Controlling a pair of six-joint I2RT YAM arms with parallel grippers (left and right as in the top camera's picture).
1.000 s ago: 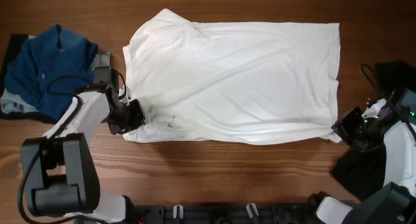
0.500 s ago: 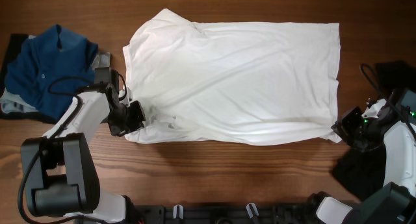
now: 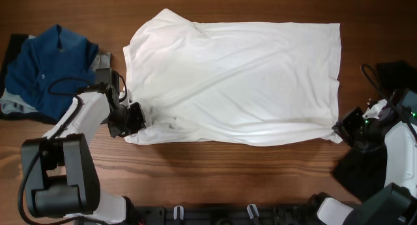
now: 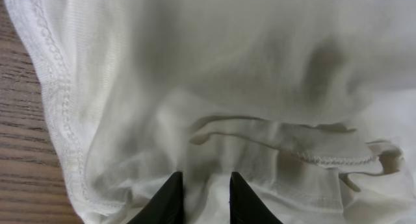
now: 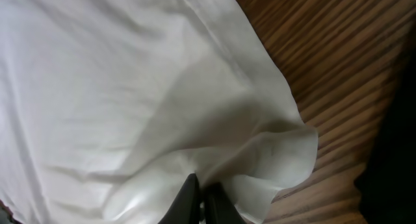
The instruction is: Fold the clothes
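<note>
Most of the wooden worktop [image 3: 260, 166] is taken by the white shirt [image 3: 241, 81], which is spread flat at the middle with its long near edge slightly rumpled. A blue garment [image 3: 52, 68] is heaped at the far left and a black garment [image 3: 361, 176] at the near right.

The right claw [image 3: 345, 130] is closed tight on the shirt's near-right corner. The left claw [image 3: 138, 117] stands narrow at the near-left corner with stitched layers between its tips. I cannot tell whether it truly nips them.

If that left hold is loose, or takes only one layer, a lift would likely raise one corner alone and skew the fold.

Bare wood runs along the near edge. The far edge has little room, and both heaps lie close beside the arms, where a sweep might snag them.
</note>
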